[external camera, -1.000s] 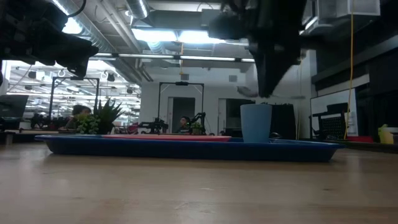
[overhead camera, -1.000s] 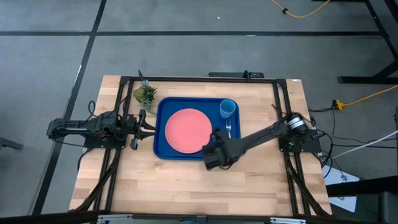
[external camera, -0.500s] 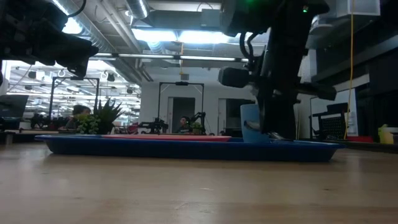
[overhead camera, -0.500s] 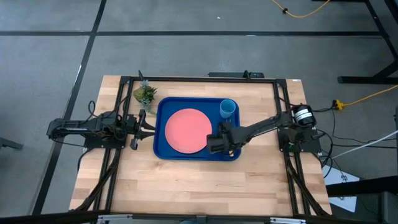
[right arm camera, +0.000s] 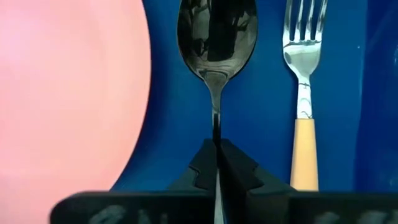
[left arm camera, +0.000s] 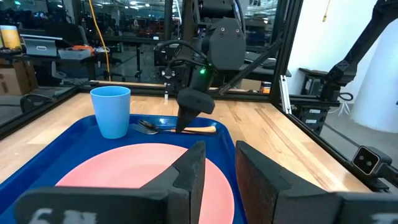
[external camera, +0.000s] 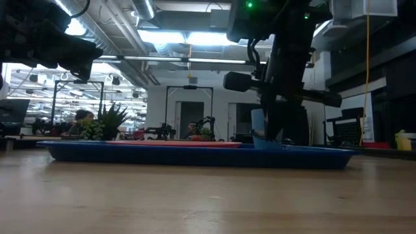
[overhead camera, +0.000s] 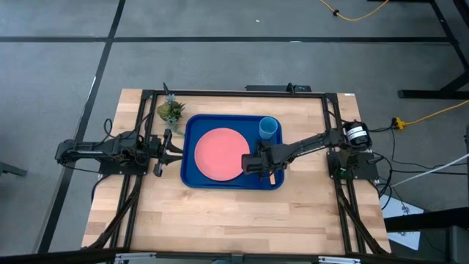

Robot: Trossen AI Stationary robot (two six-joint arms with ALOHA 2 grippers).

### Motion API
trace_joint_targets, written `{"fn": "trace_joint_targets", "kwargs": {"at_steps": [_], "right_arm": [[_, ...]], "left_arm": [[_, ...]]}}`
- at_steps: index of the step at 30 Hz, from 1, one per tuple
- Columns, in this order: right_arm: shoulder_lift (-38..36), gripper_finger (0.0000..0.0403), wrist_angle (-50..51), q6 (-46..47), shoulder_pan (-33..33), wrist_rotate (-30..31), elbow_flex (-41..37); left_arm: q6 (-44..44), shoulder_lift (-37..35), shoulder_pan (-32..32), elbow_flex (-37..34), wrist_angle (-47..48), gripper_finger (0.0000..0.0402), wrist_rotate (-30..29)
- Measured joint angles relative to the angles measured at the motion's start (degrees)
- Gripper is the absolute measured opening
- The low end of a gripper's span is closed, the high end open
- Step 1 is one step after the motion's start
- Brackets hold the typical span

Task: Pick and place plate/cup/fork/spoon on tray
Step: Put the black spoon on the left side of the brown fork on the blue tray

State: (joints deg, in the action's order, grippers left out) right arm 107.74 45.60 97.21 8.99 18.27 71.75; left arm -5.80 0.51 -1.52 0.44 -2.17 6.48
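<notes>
The deep-blue tray (overhead camera: 192,172) lies mid-table. On it lie the salmon-pink plate (overhead camera: 220,152) and the tan-handled fork (right arm camera: 301,93). The light-blue cup (overhead camera: 269,128) stands in its far right corner. My right gripper (overhead camera: 264,157) is low over the tray's right part, shut on the dark spoon (right arm camera: 217,37). The spoon lies between plate (right arm camera: 68,93) and fork. My left gripper (overhead camera: 168,143) waits open at the tray's left edge. My right gripper pinches the spoon's thin handle (right arm camera: 216,127) between its two fingertips (right arm camera: 235,163). It comes from above, slanting toward the table's far side. The spoon is level, its bowl (left arm camera: 146,127) toward the cup. Whether it rests on the tray floor, I cannot tell.
A small potted plant (overhead camera: 171,111) stands off the tray's far left corner. Bare wood lies between the tray and the table's near edge (overhead camera: 234,220). Black frame rails run along both sides of the table.
My right gripper has carried the spoon from above the tray's near rim toward the table's far edge, and down low over the tray floor beside the fork. It has stayed shut.
</notes>
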Motion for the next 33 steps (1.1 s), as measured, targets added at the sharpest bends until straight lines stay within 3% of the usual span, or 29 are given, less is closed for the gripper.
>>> {"fn": "trace_joint_targets", "kwargs": {"at_steps": [14,33], "right_arm": [[0.04,0.0031,-1.04,0.01,0.21,-3.4,0.0],[0.07,0.0034,2.82,-0.35,-0.01,-3.9,0.0]], "left_arm": [[0.0,0.0,0.0,0.01,0.0,0.008,0.0],[0.0,0.0,0.0,0.01,0.0,0.008,-0.01]]}}
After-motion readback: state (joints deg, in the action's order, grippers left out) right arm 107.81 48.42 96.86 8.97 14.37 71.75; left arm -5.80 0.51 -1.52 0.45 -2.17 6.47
